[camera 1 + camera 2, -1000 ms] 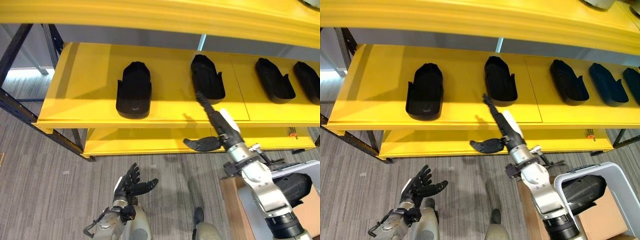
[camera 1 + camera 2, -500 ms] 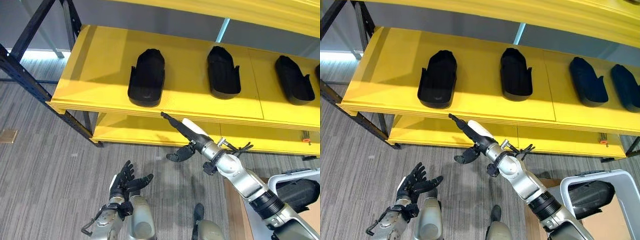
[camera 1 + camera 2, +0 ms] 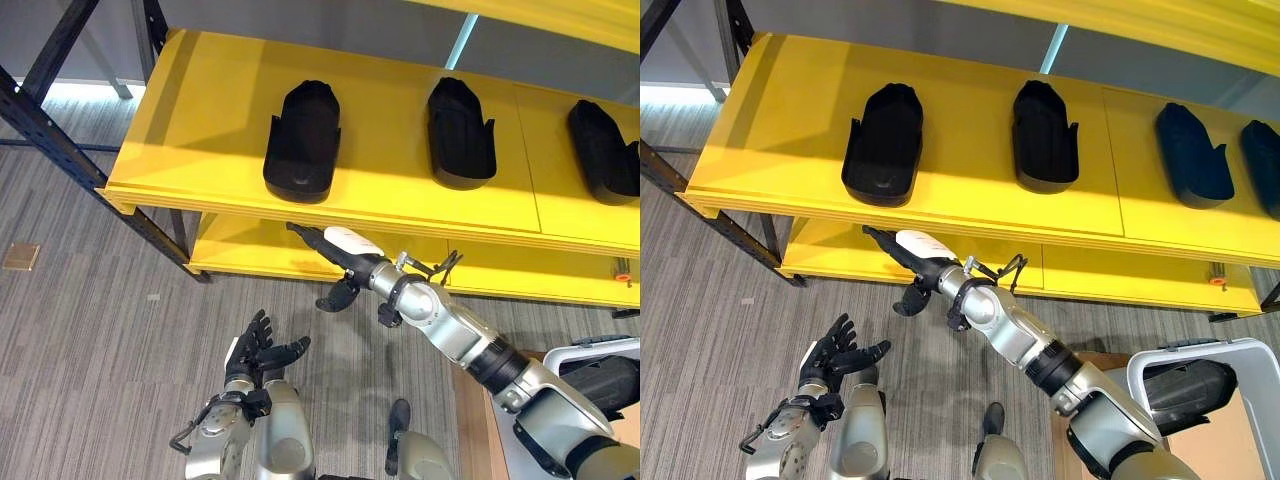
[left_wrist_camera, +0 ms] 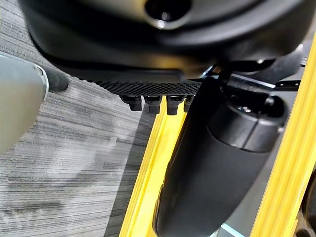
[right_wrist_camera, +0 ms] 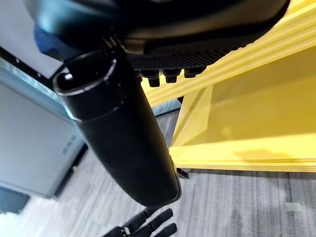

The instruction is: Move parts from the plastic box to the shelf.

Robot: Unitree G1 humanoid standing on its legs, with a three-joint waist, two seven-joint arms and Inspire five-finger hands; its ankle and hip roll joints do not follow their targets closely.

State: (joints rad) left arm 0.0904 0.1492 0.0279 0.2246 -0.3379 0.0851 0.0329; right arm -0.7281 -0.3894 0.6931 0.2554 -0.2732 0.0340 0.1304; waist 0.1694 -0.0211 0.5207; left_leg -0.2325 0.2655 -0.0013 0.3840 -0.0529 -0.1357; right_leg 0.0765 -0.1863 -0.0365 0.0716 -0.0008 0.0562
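Note:
Several black moulded parts lie in a row on the yellow shelf (image 3: 200, 130): one at the left (image 3: 301, 140), one in the middle (image 3: 461, 133) and one at the right (image 3: 605, 152). My right hand (image 3: 338, 255) hangs open and empty just below the shelf's front edge, fingers straight and pointing left, under the left part. Low over the floor, my left hand (image 3: 258, 352) is open, palm up, holding nothing. The grey plastic box (image 3: 1195, 345) stands at the lower right with another black part (image 3: 1180, 385) inside it.
A lower yellow shelf board (image 3: 250, 255) sits behind my right hand. A dark steel upright (image 3: 60, 130) of the rack slants down the left side. Grey striped carpet (image 3: 90, 340) spreads to the left. The box rests on a brown carton (image 3: 1220, 440).
The camera has shifted. My right hand has drawn back from the middle part on the shelf and swung left and down, below the shelf's edge. The left hand stays open.

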